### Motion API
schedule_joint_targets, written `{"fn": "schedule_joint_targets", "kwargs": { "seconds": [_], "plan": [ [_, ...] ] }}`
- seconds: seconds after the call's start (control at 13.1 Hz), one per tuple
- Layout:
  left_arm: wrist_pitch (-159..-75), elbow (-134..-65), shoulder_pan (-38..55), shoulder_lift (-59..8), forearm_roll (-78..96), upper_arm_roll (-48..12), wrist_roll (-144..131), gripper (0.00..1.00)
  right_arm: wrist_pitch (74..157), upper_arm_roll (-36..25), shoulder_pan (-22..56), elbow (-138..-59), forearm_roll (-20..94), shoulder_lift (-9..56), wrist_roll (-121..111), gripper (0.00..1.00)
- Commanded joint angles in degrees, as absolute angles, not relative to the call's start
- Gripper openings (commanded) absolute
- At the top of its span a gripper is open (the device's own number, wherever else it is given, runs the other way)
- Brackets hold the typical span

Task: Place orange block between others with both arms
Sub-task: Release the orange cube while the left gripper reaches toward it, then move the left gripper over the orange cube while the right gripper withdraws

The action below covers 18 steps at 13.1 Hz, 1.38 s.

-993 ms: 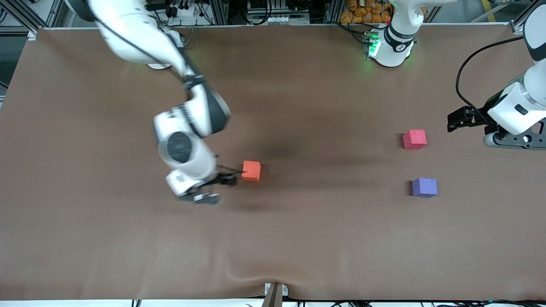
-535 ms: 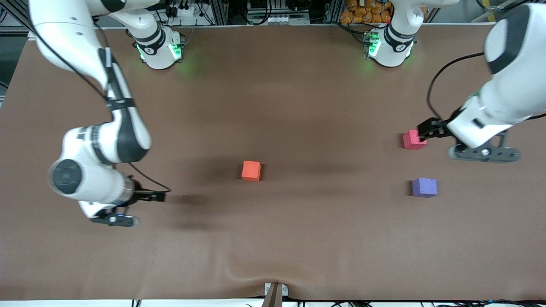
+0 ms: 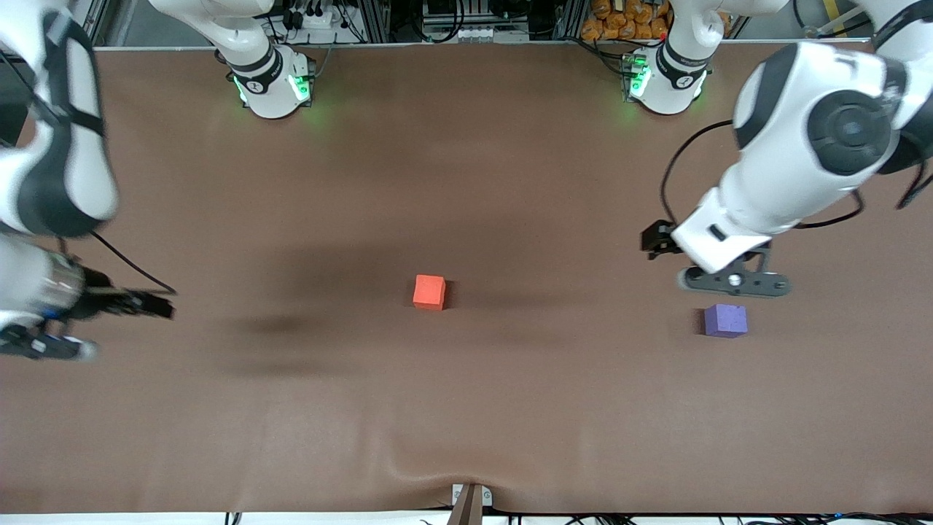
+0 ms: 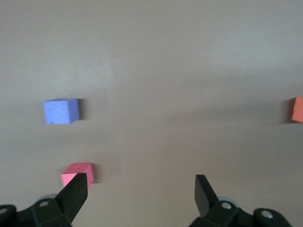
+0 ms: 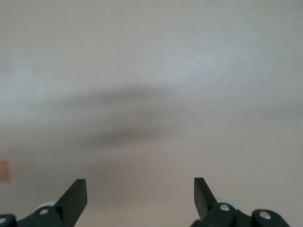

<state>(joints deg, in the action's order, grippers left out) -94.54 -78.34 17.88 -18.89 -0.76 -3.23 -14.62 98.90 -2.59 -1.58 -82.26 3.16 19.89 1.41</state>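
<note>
The orange block [image 3: 429, 292] sits alone mid-table; the left wrist view catches it at the edge [image 4: 297, 109]. The purple-blue cube [image 3: 725, 320] lies toward the left arm's end of the table. The left arm hides the pinkish-red cube in the front view. In the left wrist view that cube [image 4: 78, 173] shows beside one fingertip [image 4: 75, 194], with the purple-blue cube [image 4: 61, 111] a short way off. My left gripper [image 3: 656, 239] [image 4: 140, 189] hangs open and empty over the table by the pinkish-red cube. My right gripper [image 3: 154, 305] [image 5: 140, 191] is open and empty over bare mat at the right arm's end.
The brown mat [image 3: 466, 168] covers the whole table and ripples at the edge nearest the camera [image 3: 437, 470], by a small clamp [image 3: 470, 499]. The green-lit arm bases [image 3: 273, 87] [image 3: 660, 80] stand along the edge farthest from the camera.
The right arm has swung away from the orange block to its own end of the table. The left arm has come in over the pinkish-red cube and now covers it. No block has moved.
</note>
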Motion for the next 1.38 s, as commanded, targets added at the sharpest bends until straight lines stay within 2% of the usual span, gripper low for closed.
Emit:
{"fn": "schedule_joint_targets", "kwargs": {
  "seconds": [0.0, 0.15, 0.38, 0.84, 1.07, 1.3],
  "plan": [
    [-95.26, -75.15, 20.04, -21.97, -1.32, -2.64, -17.66, 1.0, 93.45, -1.23, -4.3, -86.22, 2.2, 9.96, -1.83, 1.0],
    [-98.86, -75.15, 21.35, -23.72, -1.14, -3.08, -19.76, 1.0, 89.93, -1.14, -4.83, -87.36, 1.33, 4.51, -2.37, 1.0],
    [-102.12, -73.75, 27.06, -27.32, -1.23, -2.64, -27.67, 1.0, 85.44, -1.14, -5.36, -87.45, 0.26, 1.24, -2.55, 1.0],
    [-110.47, -73.04, 34.0, -33.83, -1.05, -2.64, -34.88, 1.0, 83.67, -1.14, -5.36, -86.05, 0.09, 0.7, -5.54, 1.0],
    [-111.88, -70.93, 36.2, -37.43, -1.05, -2.9, -36.74, 1.0, 83.85, -1.14, -5.36, -85.26, 0.7, 0.7, -5.54, 1.0],
    [-115.22, -70.93, 37.69, -38.58, -0.97, -2.9, -38.32, 1.0, 83.58, -1.23, -5.71, -83.32, 0.79, 1.06, -5.01, 1.0]
  ]
}}
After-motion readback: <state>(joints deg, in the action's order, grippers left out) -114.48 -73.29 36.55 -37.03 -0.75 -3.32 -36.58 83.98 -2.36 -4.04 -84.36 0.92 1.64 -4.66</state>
